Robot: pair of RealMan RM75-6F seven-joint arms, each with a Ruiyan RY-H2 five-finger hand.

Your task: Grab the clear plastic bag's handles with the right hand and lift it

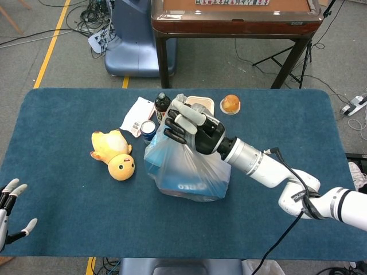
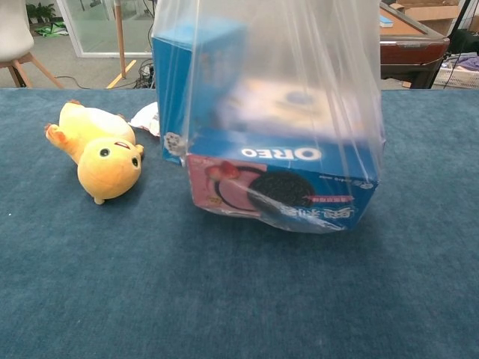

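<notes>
Chest view shows the clear plastic bag (image 2: 277,120) tilting below your right hand (image 1: 192,127), which grips its handles (image 1: 182,103); lift straight, slowly.

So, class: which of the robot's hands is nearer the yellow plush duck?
Right. The right hand grips the bag handles just past the duck; the left hand sits at the table's near-left corner.
</notes>
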